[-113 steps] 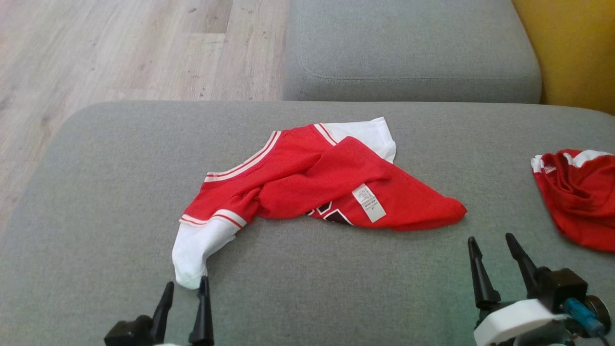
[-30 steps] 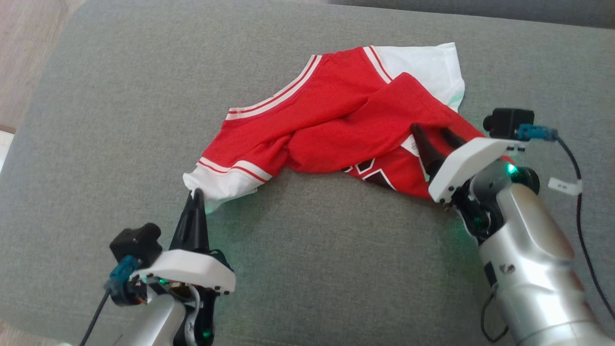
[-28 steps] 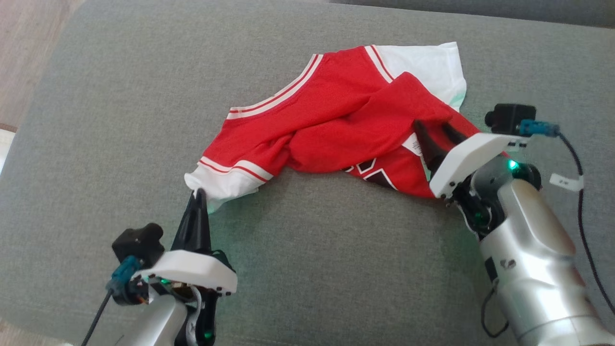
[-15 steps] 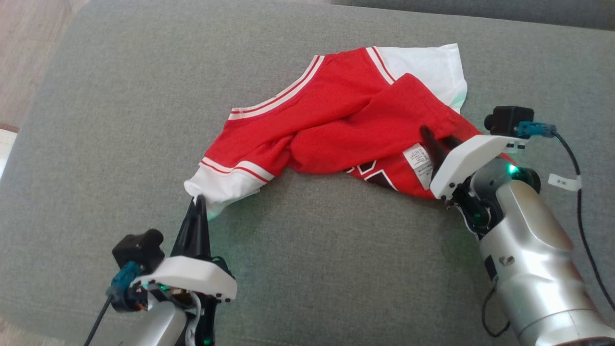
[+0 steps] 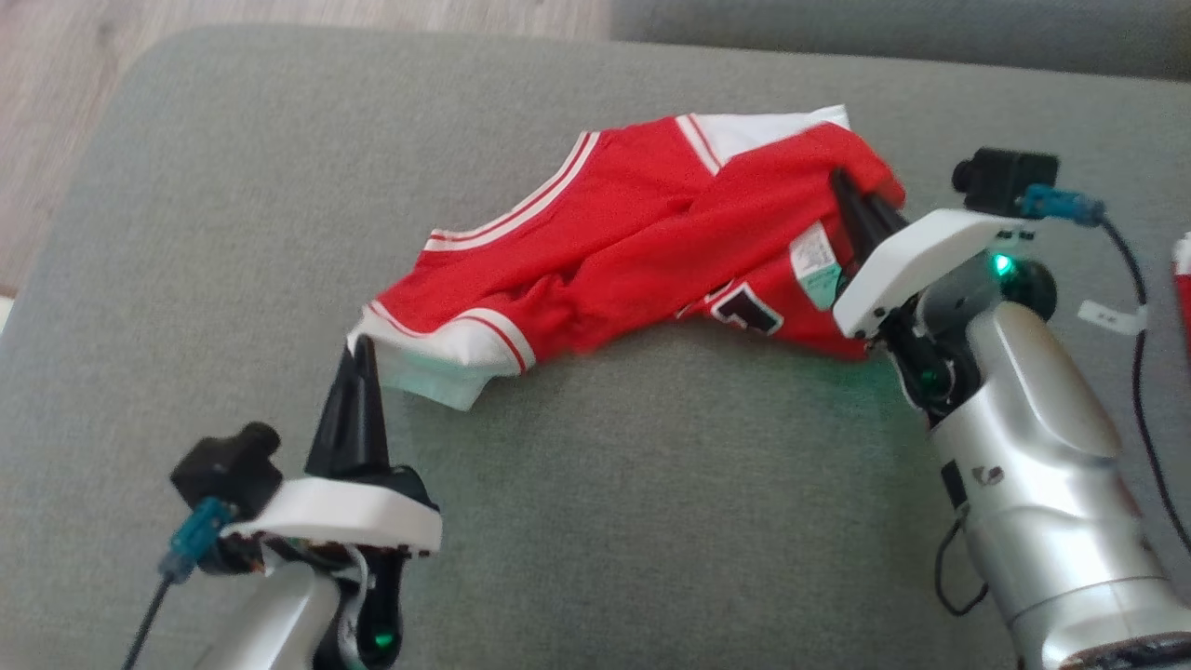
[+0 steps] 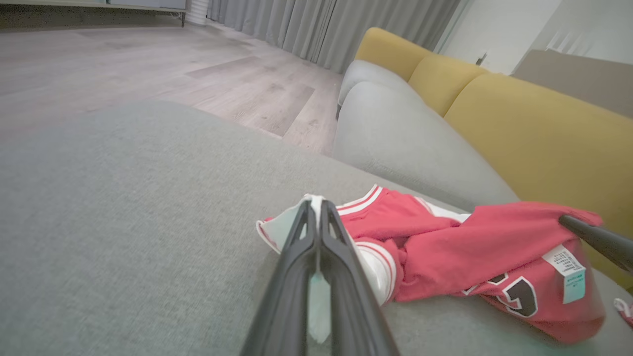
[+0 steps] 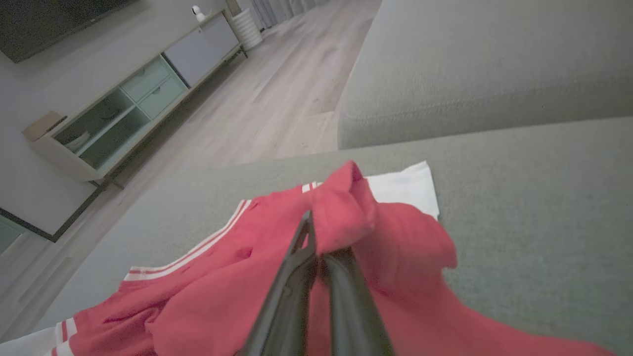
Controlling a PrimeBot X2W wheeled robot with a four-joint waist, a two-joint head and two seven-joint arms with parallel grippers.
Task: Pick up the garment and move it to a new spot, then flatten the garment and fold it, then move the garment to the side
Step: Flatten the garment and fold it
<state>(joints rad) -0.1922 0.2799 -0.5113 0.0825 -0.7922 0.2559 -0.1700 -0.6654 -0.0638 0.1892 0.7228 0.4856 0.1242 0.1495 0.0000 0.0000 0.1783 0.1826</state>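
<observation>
the left gripper (image 5: 359, 363) was clamped shut on the white sleeve (image 5: 437, 368) and the right gripper (image 5: 851, 191) pinched tight on a red fold at the other end of the garment (image 5: 614, 251), crumpled near the middle of the grey sofa cushion (image 5: 595, 521). its long axis ran arm to arm, each end at its own gripper, so a two-armed lift looked likely next.

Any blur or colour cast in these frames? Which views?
Head view: green LED tint on the couch beside the right hand, garment edges slightly smeared. Left wrist view: garment's far end and care label blurred, wide-angle bending. Right wrist view: dim, tilted, garment at the fingers soft.
</observation>
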